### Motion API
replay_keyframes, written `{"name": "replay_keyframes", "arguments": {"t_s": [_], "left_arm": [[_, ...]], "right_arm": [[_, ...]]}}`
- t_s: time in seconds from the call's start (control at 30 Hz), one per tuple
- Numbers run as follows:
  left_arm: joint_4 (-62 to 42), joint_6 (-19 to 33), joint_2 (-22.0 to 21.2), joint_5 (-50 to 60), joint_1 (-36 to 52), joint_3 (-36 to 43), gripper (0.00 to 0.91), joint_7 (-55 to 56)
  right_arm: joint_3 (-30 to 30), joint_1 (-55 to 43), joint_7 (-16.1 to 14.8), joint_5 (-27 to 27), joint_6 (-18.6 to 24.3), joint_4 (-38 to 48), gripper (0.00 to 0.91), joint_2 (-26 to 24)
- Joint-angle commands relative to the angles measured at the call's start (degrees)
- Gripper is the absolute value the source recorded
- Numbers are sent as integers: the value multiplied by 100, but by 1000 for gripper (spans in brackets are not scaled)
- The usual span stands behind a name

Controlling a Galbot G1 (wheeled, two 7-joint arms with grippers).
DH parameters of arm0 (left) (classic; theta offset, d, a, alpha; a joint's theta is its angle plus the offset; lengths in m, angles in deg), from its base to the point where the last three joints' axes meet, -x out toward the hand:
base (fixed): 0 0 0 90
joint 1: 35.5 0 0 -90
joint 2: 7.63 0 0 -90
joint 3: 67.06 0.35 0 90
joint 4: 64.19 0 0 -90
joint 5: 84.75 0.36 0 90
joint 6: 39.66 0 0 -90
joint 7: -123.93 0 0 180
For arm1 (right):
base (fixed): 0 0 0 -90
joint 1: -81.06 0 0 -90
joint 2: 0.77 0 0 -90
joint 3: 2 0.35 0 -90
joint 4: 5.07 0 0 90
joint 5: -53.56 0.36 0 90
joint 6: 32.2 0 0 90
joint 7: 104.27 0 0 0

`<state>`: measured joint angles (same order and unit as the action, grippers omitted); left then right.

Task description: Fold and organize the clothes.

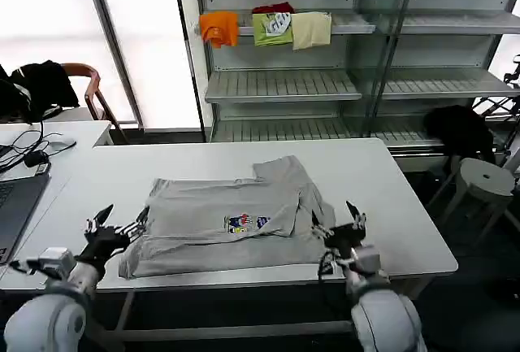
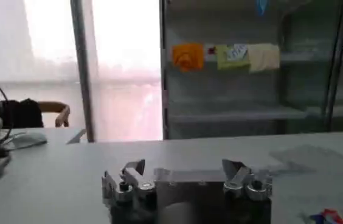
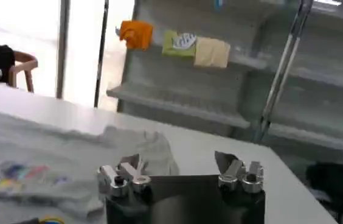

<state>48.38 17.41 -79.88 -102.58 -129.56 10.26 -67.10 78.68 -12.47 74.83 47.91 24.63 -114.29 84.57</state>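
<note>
One of the clothes, a light grey shirt (image 1: 236,222) with a small multicoloured chest print (image 1: 246,223), lies partly folded and flat in the middle of the white table (image 1: 390,197). My left gripper (image 1: 122,220) hovers open at the shirt's left edge, near the table's front. My right gripper (image 1: 335,215) stands open at the shirt's right edge. The left wrist view has the open left gripper (image 2: 183,167) with nothing between its fingers and the shirt (image 2: 317,159) beyond it. From the right wrist, the open right gripper (image 3: 179,161) is empty, with the shirt (image 3: 50,158) just past one finger.
A laptop (image 1: 12,197) and cables lie on a second table (image 1: 57,136) to the left. Behind stands a metal shelf (image 1: 280,84) with orange, green and beige folded garments (image 1: 268,27). A stool (image 1: 486,177) and a black bundle (image 1: 459,128) are at the right.
</note>
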Motion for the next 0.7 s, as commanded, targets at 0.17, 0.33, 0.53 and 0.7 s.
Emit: {"name": "replay_keyframes", "arguments": {"t_s": [0.17, 0.33, 0.53, 0.7], "left_arm": [[-2893, 42, -3, 662, 2493, 847, 907, -460], [-3476, 152, -74, 1083, 2696, 825, 907, -603], [-3805, 266, -188, 1318, 2717, 787, 907, -644], [-3900, 327, -262, 1507, 2715, 758, 907, -653]], "right_arm": [[323, -3480, 4, -538, 940, 5136, 907, 966], [407, -3671, -76, -108, 1340, 5811, 907, 966], [300, -3698, -467, 609, 1439, 6032, 907, 966], [204, -3827, -601, 681, 1439, 6304, 907, 966]]}}
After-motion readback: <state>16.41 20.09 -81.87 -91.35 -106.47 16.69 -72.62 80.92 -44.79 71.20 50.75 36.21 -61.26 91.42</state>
